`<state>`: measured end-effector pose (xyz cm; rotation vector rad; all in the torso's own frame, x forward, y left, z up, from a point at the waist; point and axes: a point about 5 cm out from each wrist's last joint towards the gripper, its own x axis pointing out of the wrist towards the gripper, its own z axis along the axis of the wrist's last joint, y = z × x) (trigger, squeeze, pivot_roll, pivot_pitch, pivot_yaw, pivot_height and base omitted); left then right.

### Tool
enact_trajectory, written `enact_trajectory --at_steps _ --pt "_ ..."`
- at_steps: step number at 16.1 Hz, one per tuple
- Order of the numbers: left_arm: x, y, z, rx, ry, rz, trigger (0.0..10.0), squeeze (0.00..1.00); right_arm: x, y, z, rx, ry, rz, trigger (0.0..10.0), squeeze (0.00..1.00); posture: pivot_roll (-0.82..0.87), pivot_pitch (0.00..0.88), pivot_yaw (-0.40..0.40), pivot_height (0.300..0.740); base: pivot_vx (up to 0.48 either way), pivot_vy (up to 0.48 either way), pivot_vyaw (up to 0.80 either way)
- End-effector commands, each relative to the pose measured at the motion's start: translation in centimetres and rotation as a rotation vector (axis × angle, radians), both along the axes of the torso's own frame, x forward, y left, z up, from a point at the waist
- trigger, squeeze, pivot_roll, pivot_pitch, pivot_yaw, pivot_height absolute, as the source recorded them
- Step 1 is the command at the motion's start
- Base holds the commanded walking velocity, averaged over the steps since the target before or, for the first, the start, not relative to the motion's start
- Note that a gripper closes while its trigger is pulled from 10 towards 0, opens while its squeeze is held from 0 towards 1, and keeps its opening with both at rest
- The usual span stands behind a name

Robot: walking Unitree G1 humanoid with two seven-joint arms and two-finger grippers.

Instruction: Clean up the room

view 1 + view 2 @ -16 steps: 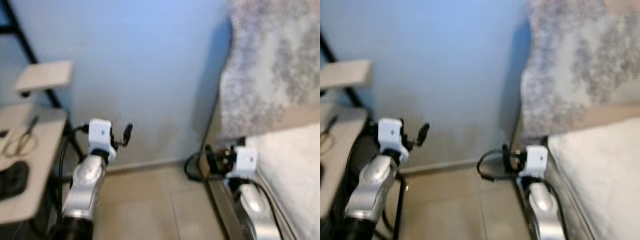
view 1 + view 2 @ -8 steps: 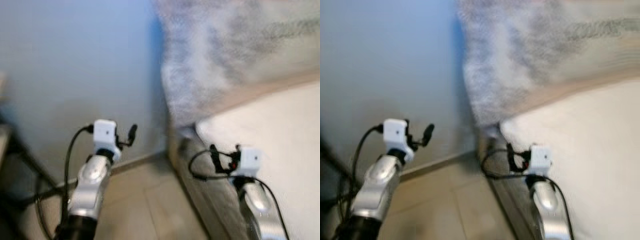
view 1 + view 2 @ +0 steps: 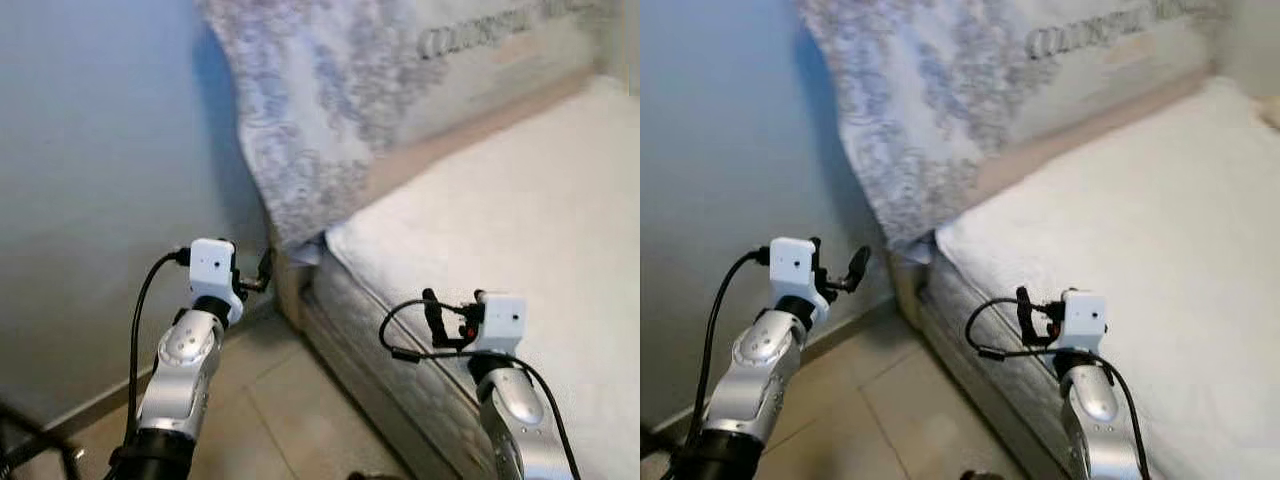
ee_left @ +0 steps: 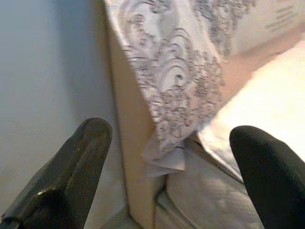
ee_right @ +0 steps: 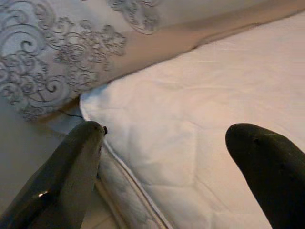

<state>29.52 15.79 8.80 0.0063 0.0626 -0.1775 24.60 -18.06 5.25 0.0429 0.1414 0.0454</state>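
Grey lettering on the headboard cover (image 3: 470, 40), too blurred to read

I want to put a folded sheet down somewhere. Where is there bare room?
The white mattress is bare from its near corner back to the patterned cover draped over the headboard. The tiled floor strip between the blue wall and the bed's side is narrow and tight.

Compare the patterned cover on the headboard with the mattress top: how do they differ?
The patterned cover carries grey scrollwork and hangs upright, its lower corner drooping at the bed's corner; the mattress is plain white, faintly quilted, and lies flat. The cover's edge looks loose and creased, while the mattress top looks smooth. Both are pale fabric. The left gripper and right gripper are open, touching neither.
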Motion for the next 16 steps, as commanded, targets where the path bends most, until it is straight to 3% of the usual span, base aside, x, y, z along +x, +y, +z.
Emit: enact_trajectory --at_steps 1,3,4,5,13,16 --pt "0.1 0.1 0.3 0.003 -0.011 0.001 10.0 0.00 0.1 0.0 0.1 -0.001 0.000 0.001 10.0 0.00 -0.09 0.000 0.029 0.740 0.000 0.000 -0.73" --pt "0.1 0.0 0.3 -0.001 -0.019 -0.011 10.0 0.00 0.1 0.0 0.1 -0.004 0.002 0.005 10.0 0.00 -0.09 0.000 0.028 0.740 0.000 0.000 -0.71" --pt "-0.5 -0.4 -0.8 -0.047 0.032 -0.108 10.0 0.00 -1.8 -2.4 -1.2 -0.033 -0.009 -0.069 10.0 0.00 -0.12 0.000 0.030 0.740 0.000 0.000 -0.63" --pt "-0.6 -0.4 -1.0 -0.050 0.039 -0.118 10.0 0.00 -2.0 -2.7 -1.4 -0.038 -0.008 -0.080 10.0 0.00 -0.12 0.000 0.030 0.740 0.000 0.000 -0.62" --pt "-1.0 -0.5 -1.1 -0.030 0.038 -0.152 10.0 0.00 -1.9 -2.6 -1.8 -0.045 -0.004 -0.059 10.0 0.00 -0.10 0.000 0.032 0.740 0.000 0.000 -0.63" --pt "-1.0 -0.9 -1.0 -0.039 0.037 -0.174 10.0 0.00 -1.9 -2.2 -1.7 -0.017 -0.019 -0.062 10.0 0.00 -0.11 0.000 0.035 0.740 0.000 0.456 -0.63"
